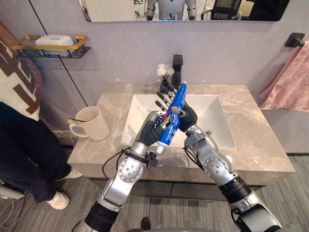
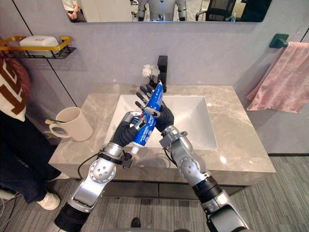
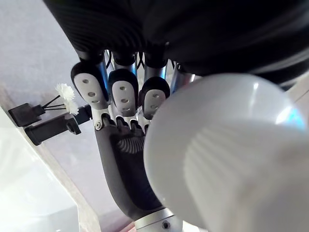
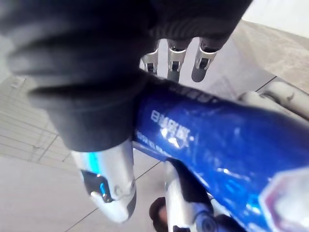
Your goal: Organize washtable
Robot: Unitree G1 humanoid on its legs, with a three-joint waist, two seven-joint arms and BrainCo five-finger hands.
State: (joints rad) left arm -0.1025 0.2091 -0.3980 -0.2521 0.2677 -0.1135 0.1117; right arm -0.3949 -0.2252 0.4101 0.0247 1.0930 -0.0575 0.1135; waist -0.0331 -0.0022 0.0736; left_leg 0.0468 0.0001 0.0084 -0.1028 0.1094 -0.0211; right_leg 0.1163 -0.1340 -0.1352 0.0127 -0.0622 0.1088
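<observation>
— Eye views?
— The toothpaste tube (image 1: pixel 174 113) is tilting above the sink (image 1: pixel 212 121); the left hand (image 1: pixel 153 126) is curling round its lower end and the right hand (image 1: pixel 187 116) is closing on its middle.
— Left wrist?
— Curled fingers (image 3: pixel 123 92) are sitting beside the white cap (image 3: pixel 227 154).
— Right wrist?
— The thumb (image 4: pixel 108 179) is pressing against the tube.

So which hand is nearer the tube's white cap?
The left hand, curled round the toothpaste tube just above the white cap; the right hand is still open higher up.
</observation>
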